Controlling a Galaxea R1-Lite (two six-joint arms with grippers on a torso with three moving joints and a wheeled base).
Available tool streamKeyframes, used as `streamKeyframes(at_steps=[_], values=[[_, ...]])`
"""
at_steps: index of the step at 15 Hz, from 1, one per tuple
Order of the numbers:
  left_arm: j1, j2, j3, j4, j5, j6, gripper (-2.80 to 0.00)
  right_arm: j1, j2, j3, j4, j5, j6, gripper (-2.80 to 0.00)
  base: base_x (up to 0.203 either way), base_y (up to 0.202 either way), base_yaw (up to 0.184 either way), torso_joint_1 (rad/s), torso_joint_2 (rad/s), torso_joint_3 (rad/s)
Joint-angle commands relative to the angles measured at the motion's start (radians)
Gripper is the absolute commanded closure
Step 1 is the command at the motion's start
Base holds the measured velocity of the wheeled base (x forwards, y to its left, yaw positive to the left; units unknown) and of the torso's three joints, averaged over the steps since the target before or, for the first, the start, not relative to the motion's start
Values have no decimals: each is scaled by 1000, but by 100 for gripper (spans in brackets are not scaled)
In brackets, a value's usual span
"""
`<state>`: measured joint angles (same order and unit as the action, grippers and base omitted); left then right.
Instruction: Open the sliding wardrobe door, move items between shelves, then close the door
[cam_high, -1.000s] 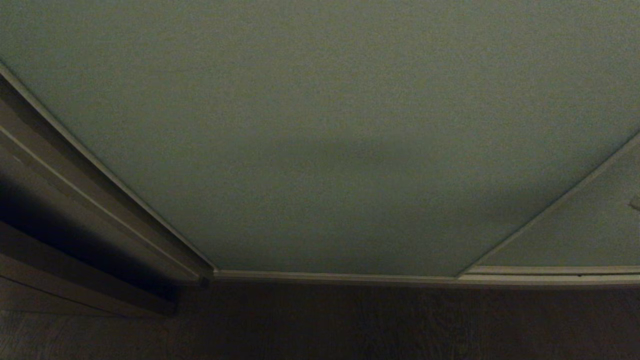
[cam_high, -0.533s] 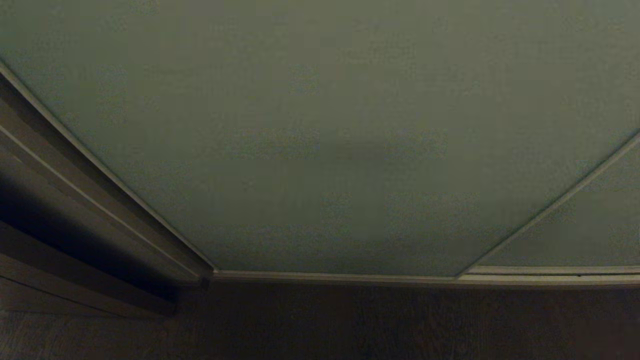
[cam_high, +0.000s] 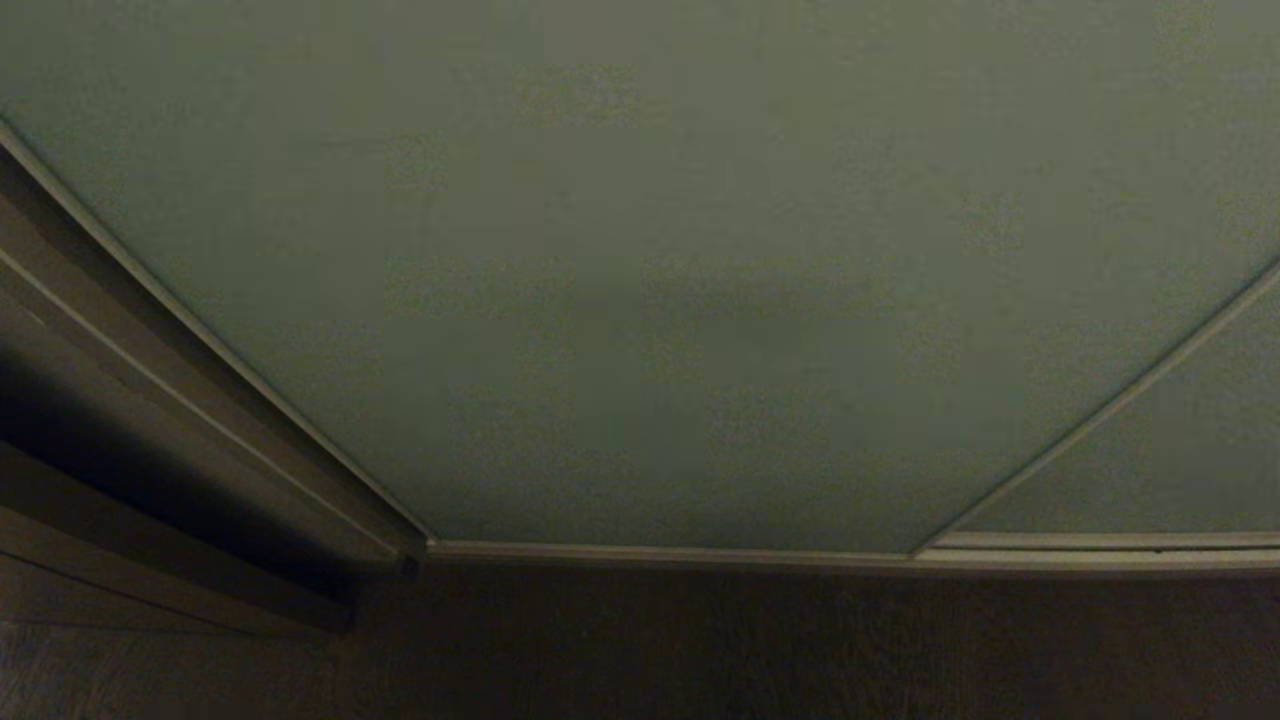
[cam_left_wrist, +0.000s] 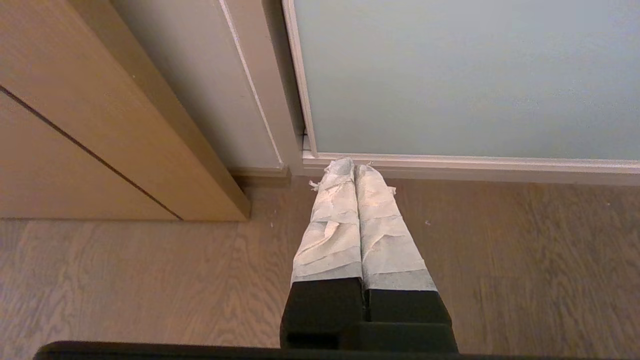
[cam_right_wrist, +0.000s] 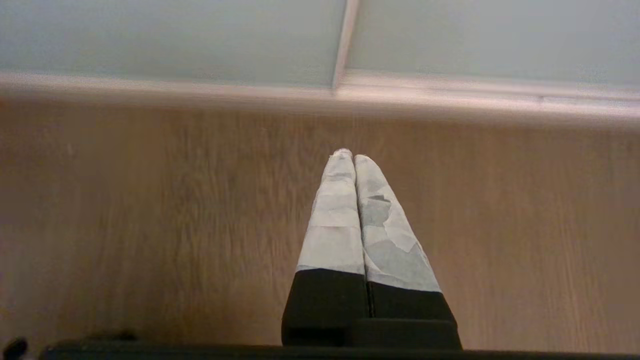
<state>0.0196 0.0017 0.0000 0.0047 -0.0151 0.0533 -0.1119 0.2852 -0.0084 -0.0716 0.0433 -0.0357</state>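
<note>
The sliding wardrobe door (cam_high: 640, 280) fills nearly the whole head view, a pale grey-green matte panel drawn fully across, with its slim silvery-beige frame (cam_high: 670, 552) running along its foot and a second panel (cam_high: 1180, 460) overlapping it at the right. Below lies the wooden floor (cam_left_wrist: 525, 260), grained and brown, and off to the left stands a tan wooden door frame (cam_left_wrist: 100, 125). Neither arm shows in the head view. The left gripper (cam_left_wrist: 354, 167) hangs low over the floor, its paper-taped fingers (cam_left_wrist: 332, 220) pressed together with nothing between them; just ahead of their tips sits the bottom corner of the door where it meets the pale wall strip (cam_left_wrist: 200, 85). The right gripper (cam_right_wrist: 348, 156) also points down over the floor, its fingers (cam_right_wrist: 334, 220) likewise closed and empty, with the door's bottom rail (cam_right_wrist: 200, 92) and the seam between the two panels lying ahead of the tips, well apart from them.
</note>
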Motion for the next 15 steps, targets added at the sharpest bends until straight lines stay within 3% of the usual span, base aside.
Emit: streamKeyframes(at_steps=[1,4,6,7,11,15], values=[[0,0,0,0,0,0,0,5,-12,8,8,-1,-1,0,0,0,0,0,0,0],[0,0,0,0,0,0,0,28,-14,8,24,-4,-56,0,0,0,0,0,0,0],[0,0,0,0,1,0,0,133,-76,8,48,-9,-63,0,0,0,0,0,0,0],[0,0,0,0,0,0,0,145,-95,8,62,-11,-65,0,0,0,0,0,0,0],[-1,0,0,-1,1,-5,0,123,-295,8,75,-13,-63,0,0,0,0,0,0,0],[-1,0,0,0,1,-6,0,118,-290,8,79,-20,-26,0,0,0,0,0,0,0]])
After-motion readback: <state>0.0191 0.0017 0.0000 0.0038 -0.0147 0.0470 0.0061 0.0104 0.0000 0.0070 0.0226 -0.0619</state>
